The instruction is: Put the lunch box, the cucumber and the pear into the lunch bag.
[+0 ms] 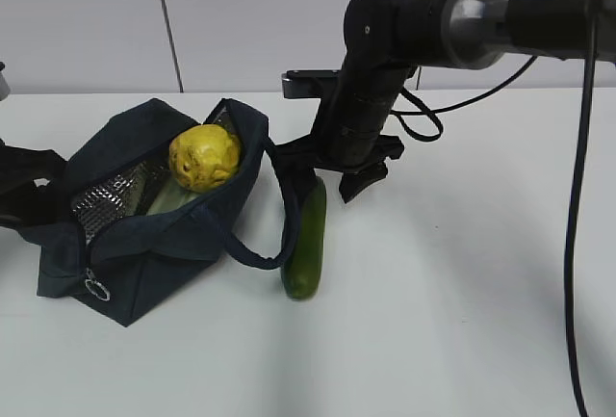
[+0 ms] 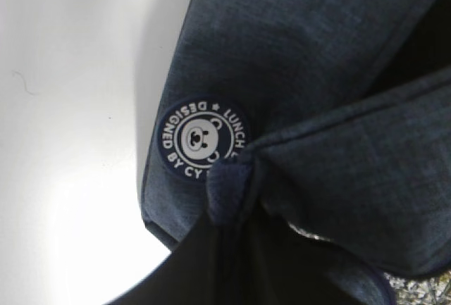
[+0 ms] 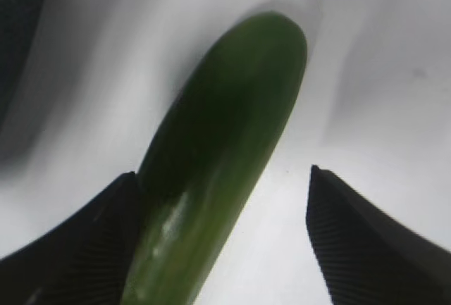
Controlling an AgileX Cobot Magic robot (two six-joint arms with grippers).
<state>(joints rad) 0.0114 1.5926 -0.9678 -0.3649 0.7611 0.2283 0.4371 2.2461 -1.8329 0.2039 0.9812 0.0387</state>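
"LUNCH" badge [image 2: 201, 140] on lunch bag [image 2: 317, 72]

Right claw [image 3: 222, 241] spread wide, pointing down, left arm partly seen

White tabletop and pale wall.
The tabletop [image 1: 462, 321] fills the lower frame; behind its far edge, a wall [image 1: 87, 22] with two dark vertical seams [image 1: 166, 22].
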